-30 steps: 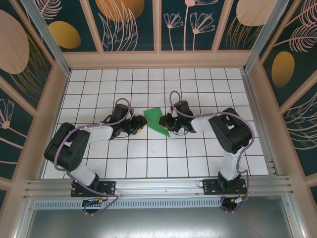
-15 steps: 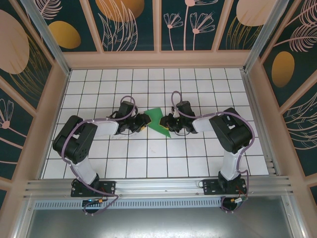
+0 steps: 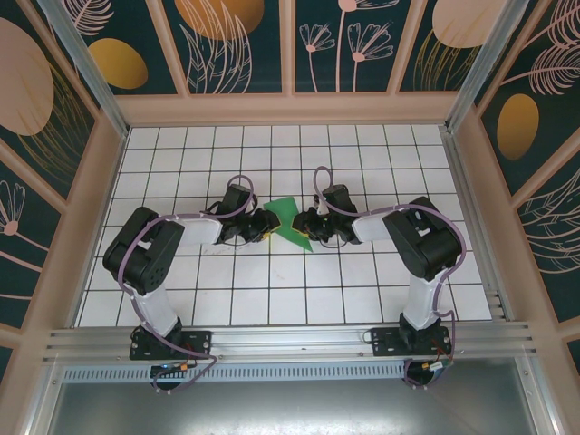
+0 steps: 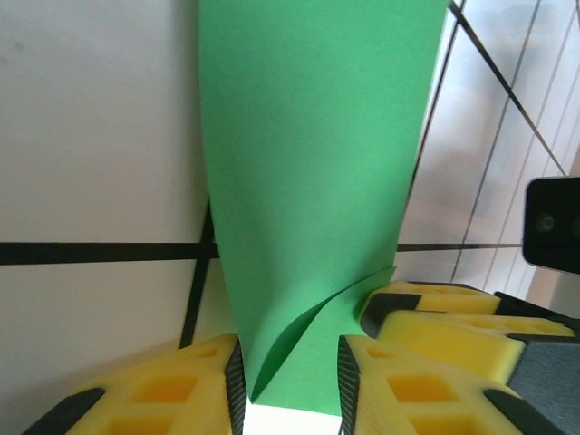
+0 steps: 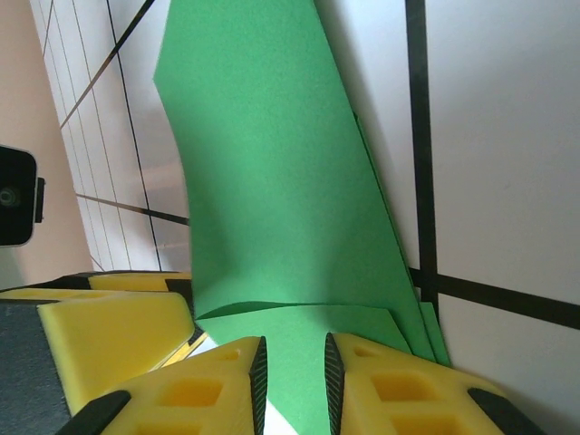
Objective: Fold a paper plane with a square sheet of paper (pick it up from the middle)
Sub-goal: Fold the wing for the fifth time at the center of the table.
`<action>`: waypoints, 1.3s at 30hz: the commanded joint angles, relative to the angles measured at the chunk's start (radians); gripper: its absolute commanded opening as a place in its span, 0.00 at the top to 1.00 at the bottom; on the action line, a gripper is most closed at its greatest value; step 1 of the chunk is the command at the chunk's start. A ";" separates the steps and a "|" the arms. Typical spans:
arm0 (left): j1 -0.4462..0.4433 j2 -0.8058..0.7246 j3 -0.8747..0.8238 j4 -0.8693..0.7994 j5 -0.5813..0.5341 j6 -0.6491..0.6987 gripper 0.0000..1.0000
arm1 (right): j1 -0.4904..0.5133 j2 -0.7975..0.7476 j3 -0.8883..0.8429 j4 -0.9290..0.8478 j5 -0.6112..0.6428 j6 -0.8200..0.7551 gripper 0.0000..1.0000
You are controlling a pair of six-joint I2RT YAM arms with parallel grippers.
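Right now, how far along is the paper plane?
Done: the green paper is already creased, stacked layers showing in both wrist views. In hand: the left hand and right hand rest at opposite edges, fingers astride the paper, jaws apart. Left: it is a broad folded shape, not yet a slim dart, so narrowing folds remain.

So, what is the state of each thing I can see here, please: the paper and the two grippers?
green paper: partly folded, layers curling apart, reaching between both grippers.
left gripper: fingers on either side of the paper's edge, a gap between them; grip unclear.
right gripper: fingers on either side of the opposite edge, narrow gap; grip unclear.
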 commanded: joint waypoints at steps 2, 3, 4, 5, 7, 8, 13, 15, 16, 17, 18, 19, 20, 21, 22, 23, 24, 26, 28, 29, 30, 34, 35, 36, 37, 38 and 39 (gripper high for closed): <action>-0.005 0.007 -0.001 0.083 0.046 -0.006 0.67 | -0.004 0.016 -0.019 -0.097 0.004 -0.012 0.73; -0.005 0.011 -0.005 0.098 0.052 -0.009 0.68 | -0.005 0.012 -0.019 -0.098 0.004 -0.015 0.73; -0.005 0.015 -0.012 0.118 0.059 -0.014 0.68 | -0.004 0.011 -0.018 -0.098 0.003 -0.021 0.72; -0.005 0.019 -0.018 0.133 0.065 -0.019 0.69 | -0.004 0.009 -0.019 -0.097 0.000 -0.027 0.72; -0.005 0.022 -0.020 0.144 0.069 -0.020 0.69 | -0.003 0.002 -0.021 -0.078 -0.019 -0.047 0.73; -0.005 0.022 -0.020 0.145 0.067 -0.019 0.69 | -0.004 -0.003 -0.022 -0.071 -0.024 -0.051 0.73; -0.005 0.034 -0.023 0.152 0.071 -0.009 0.71 | -0.005 -0.026 -0.010 -0.043 -0.044 -0.093 0.71; -0.005 0.041 -0.026 0.158 0.073 -0.009 0.72 | -0.004 -0.034 -0.004 -0.037 -0.049 -0.106 0.69; -0.005 0.045 -0.025 0.160 0.072 -0.007 0.73 | -0.004 -0.041 -0.003 -0.027 -0.054 -0.115 0.68; -0.005 0.047 -0.026 0.158 0.073 -0.005 0.75 | -0.004 -0.047 -0.003 -0.022 -0.055 -0.122 0.67; -0.005 0.050 -0.026 0.158 0.071 -0.005 0.77 | -0.004 -0.058 -0.001 -0.023 -0.050 -0.133 0.65; -0.005 0.051 -0.026 0.156 0.069 -0.006 0.81 | -0.004 -0.070 0.000 -0.024 -0.042 -0.151 0.61; -0.005 0.049 -0.029 0.155 0.066 -0.005 0.84 | -0.003 -0.084 -0.001 -0.029 -0.028 -0.170 0.59; -0.005 0.044 -0.030 0.154 0.060 -0.008 0.86 | -0.003 -0.104 -0.004 -0.040 -0.007 -0.197 0.56; -0.005 0.038 -0.031 0.152 0.055 -0.008 0.90 | -0.004 -0.122 -0.006 -0.050 0.012 -0.241 0.55; -0.005 0.031 -0.032 0.147 0.052 -0.010 0.93 | -0.005 -0.142 -0.005 -0.065 0.022 -0.286 0.52; -0.005 0.021 -0.032 0.141 0.046 -0.013 0.94 | -0.004 -0.164 -0.009 -0.078 0.043 -0.333 0.49; -0.005 0.002 -0.035 0.139 0.041 -0.015 0.96 | 0.018 -0.218 -0.029 -0.090 0.140 -0.433 0.38; -0.005 -0.011 -0.026 0.120 0.033 -0.016 0.98 | 0.065 -0.256 -0.042 -0.110 0.291 -0.526 0.30; -0.005 -0.013 -0.023 0.116 0.033 -0.017 0.99 | 0.080 -0.262 -0.046 -0.109 0.335 -0.559 0.28; -0.005 -0.017 -0.018 0.114 0.034 -0.021 0.99 | 0.093 -0.270 -0.059 -0.096 0.387 -0.592 0.28; -0.005 -0.024 -0.005 0.099 0.042 -0.034 0.99 | 0.123 -0.306 -0.151 0.033 0.463 -0.733 0.31; -0.005 -0.028 0.000 0.093 0.042 -0.034 0.99 | 0.128 -0.308 -0.161 0.053 0.461 -0.758 0.31; -0.005 -0.030 0.004 0.087 0.042 -0.036 0.99 | 0.137 -0.308 -0.176 0.078 0.452 -0.799 0.31; -0.005 -0.032 0.008 0.081 0.043 -0.038 0.99 | 0.156 -0.311 -0.202 0.124 0.462 -0.854 0.32; -0.004 -0.033 0.011 0.075 0.044 -0.039 0.99 | 0.179 -0.313 -0.225 0.165 0.482 -0.900 0.32; -0.005 -0.037 0.014 0.069 0.045 -0.041 0.99 | 0.201 -0.312 -0.247 0.204 0.501 -0.948 0.32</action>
